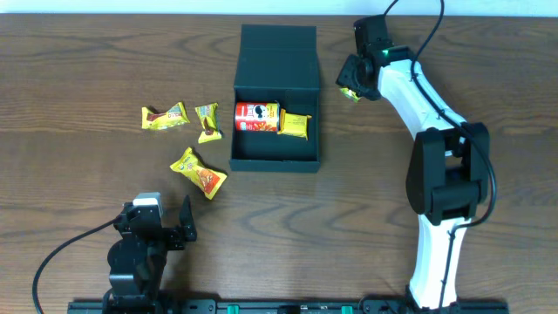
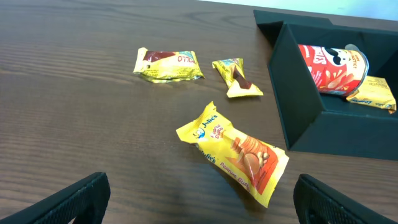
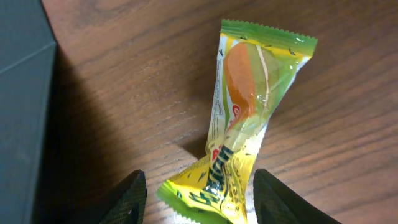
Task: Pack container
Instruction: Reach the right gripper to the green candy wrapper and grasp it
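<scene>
underneath, dark wood-grain table [image 1: 78,52]; snack packets [image 1: 199,172] beside open container [image 1: 275,163]

Seemingly "Julie's" on the yellow packet [image 2: 233,152]

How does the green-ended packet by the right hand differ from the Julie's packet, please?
The green-ended packet lies right of the container, one end between the fingers of the right hand; the Julie's packet lies left, ahead of the left hand. The former has green ends, the latter yellow and orange. Both lie on the table.
</scene>
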{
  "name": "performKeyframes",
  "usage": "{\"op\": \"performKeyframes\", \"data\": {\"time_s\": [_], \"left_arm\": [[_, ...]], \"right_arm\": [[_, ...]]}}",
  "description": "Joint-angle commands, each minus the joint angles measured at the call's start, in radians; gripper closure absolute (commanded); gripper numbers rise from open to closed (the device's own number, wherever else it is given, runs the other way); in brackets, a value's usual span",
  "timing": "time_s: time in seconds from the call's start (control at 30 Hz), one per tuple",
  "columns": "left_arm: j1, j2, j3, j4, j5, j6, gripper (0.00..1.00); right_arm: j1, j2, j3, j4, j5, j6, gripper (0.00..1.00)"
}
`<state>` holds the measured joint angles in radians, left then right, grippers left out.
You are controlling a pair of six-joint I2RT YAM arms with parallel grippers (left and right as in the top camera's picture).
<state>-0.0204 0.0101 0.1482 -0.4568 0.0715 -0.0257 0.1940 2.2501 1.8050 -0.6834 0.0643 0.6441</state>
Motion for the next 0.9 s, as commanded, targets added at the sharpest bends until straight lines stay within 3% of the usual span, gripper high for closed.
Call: {"op": "performKeyframes", "data": {"time_s": [0.0, 0.07, 0.2, 0.4, 0.57, 0.73, 0.87], "left_arm": [[0.005, -0.006, -0.017, -0.002, -0.001, -0.003, 0.05], [0.005, -0.006, -0.017, -0.002, -0.001, -0.003, 0.05], [0.005, -0.006, -0.017, -0.002, -0.001, -0.003, 0.04], [0.005, -0.006, -0.017, -0.002, -0.001, -0.003, 0.05], [0.005, -0.006, -0.017, -0.002, -0.001, -0.003, 0.04], [0.005, -0.006, -0.017, -0.002, -0.001, -0.003, 0.05], [0.005, -0.006, -0.017, -0.002, -0.001, -0.003, 0.04]], "right_arm": [[0.001, 0.032, 0.01, 0.007, 0.016, 0.018, 0.47], [0.001, 0.034, 0.01, 0.017, 0.016, 0.017, 0.51], [0.0, 0.034, 0.01, 0.025, 0.015, 0.017, 0.73], [-0.001, 0.034, 0.01, 0.021, 0.015, 0.016, 0.98], [-0.001, 0.033, 0.024, -0.015, 0.006, -0.023, 0.99], [0.017, -0.024, 0.264, -0.307, 0.018, -0.17, 0.99], [0.084, -0.138, 0.437, -0.531, 0.001, -0.205, 0.99]]}}
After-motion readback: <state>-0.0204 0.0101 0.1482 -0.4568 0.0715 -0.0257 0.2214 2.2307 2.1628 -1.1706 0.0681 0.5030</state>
